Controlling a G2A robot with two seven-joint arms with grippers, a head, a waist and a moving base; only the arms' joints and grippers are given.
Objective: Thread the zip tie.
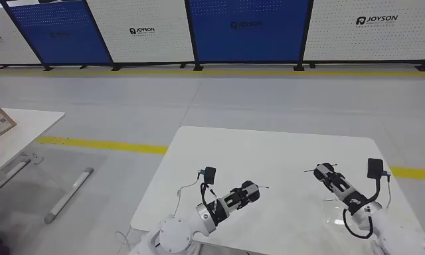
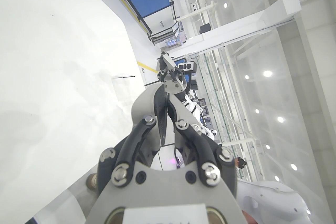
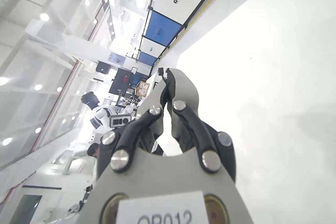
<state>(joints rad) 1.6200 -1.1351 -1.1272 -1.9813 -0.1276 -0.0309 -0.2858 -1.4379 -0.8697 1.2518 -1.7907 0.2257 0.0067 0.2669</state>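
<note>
White counter (image 1: pixel 279 152) lies under both arms. Beyond it are grey floor, a yellow floor line (image 1: pixel 99 145) and a row of blue and white pegboard panels (image 1: pixel 249 26). A second white table (image 1: pixel 30 122) stands off to the left, cut by the frame edge. Near the right arm a faint, clear, roundish thing (image 1: pixel 334 212) sits on the counter, too pale to name.

The right end effector (image 1: pixel 322 169) is clenched on the zip tie (image 1: pixel 308 170), a thin black strip sticking out on both sides of its tips above the counter's right part. The right wrist view catches a small black bit of it at the pinched tips, the rest hidden behind the grey fingers (image 3: pixel 183 88).

The left end effector (image 1: pixel 253 188), well apart from the right, is clenched too. A short dark sliver (image 1: pixel 263 186) pokes from between its tips; whether that is another tie cannot be told.
</note>
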